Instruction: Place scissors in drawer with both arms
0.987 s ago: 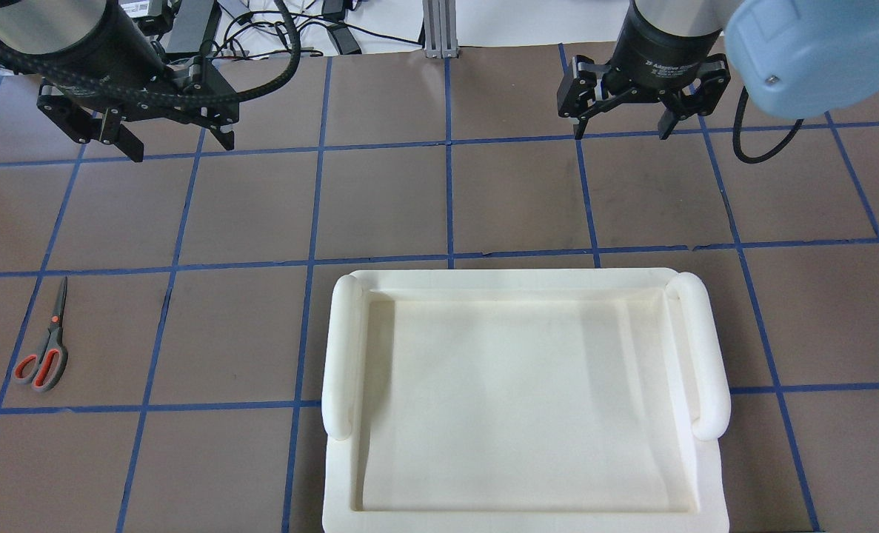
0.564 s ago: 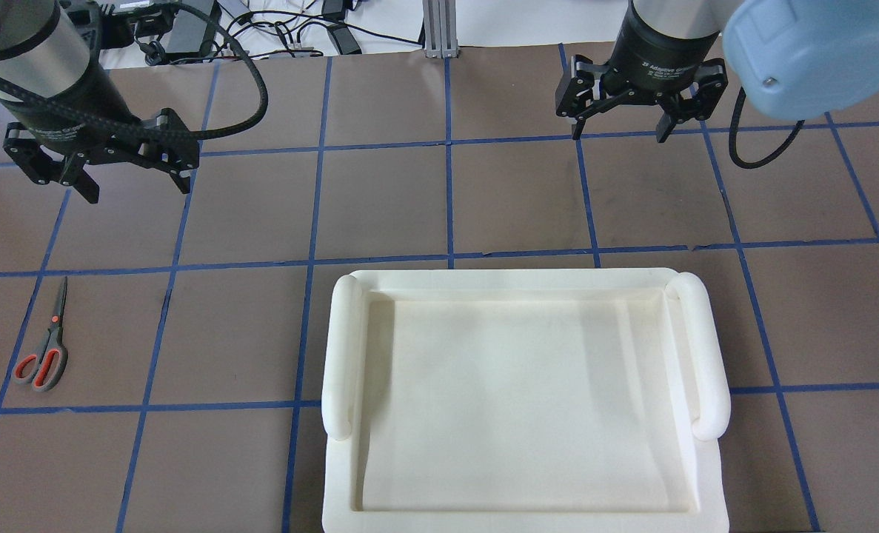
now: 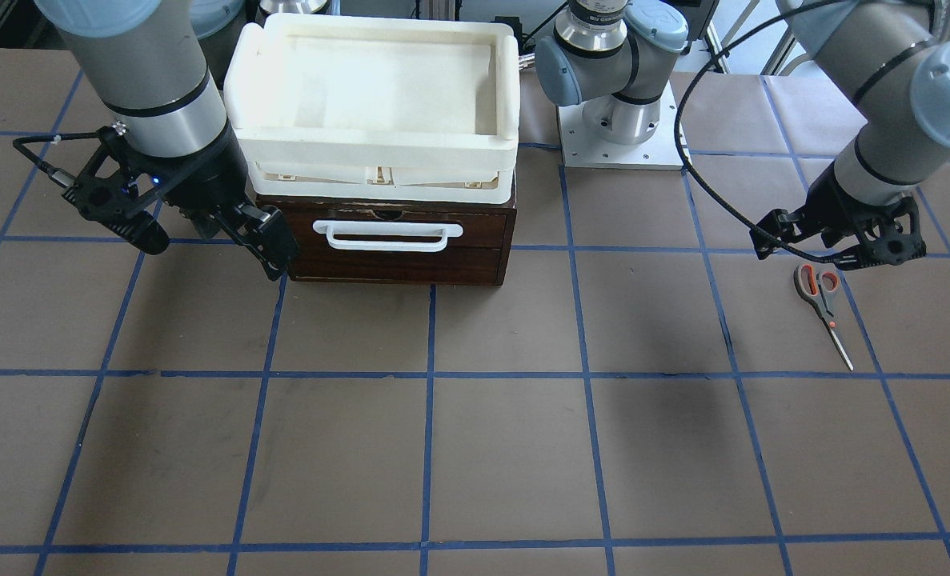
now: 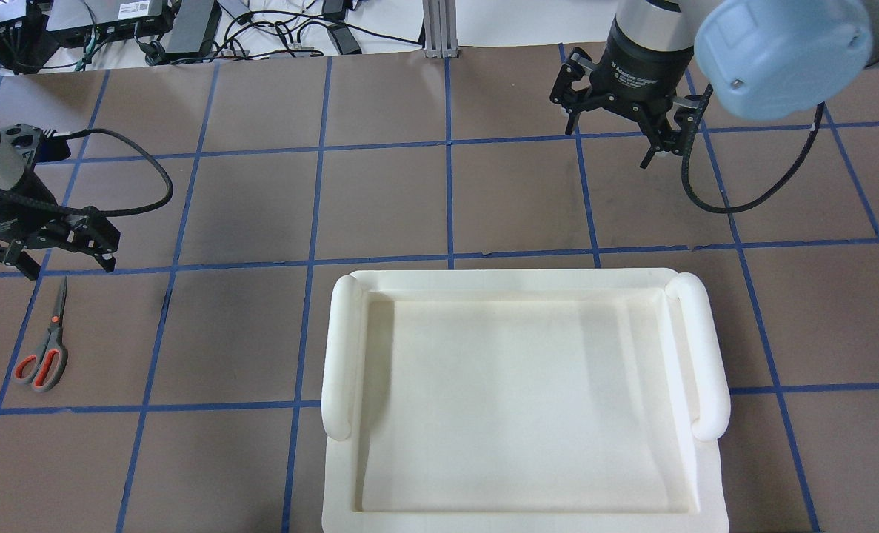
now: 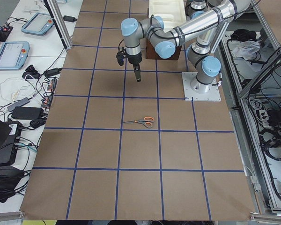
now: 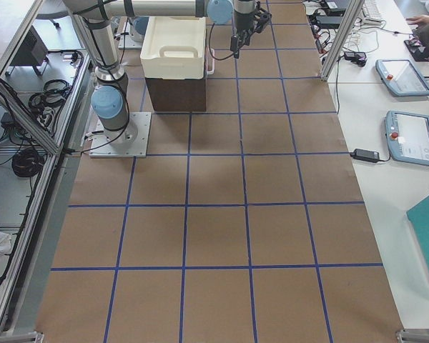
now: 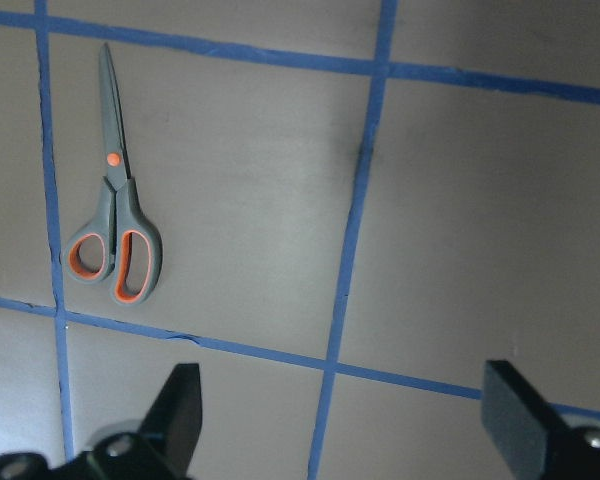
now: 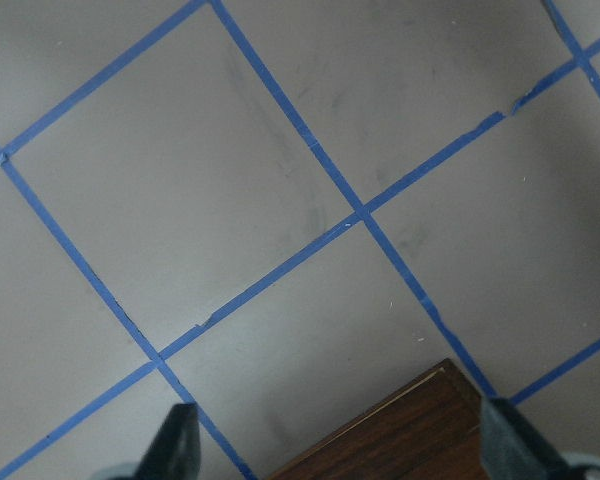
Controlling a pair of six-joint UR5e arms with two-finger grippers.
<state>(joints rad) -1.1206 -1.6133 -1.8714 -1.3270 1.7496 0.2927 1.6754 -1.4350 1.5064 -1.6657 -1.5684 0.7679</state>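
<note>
The small grey-handled metal scissors [image 4: 50,337] lie flat on the brown paper-covered bench [image 4: 446,200] at the robot's far left, blades pointing away from it. The black two-finger left gripper [image 4: 70,265] hangs near them, not touching. Mid-bench, the cream plastic tray [image 3: 374,136] sits atop the case of the dark-brown wooden drawer [image 3: 483,228]. The black two-finger right gripper [image 4: 608,144] hangs by its right front corner.

White lettering on collar of right hand [image 4: 609,146] — blurred, unreadable, nothing else legible
</note>
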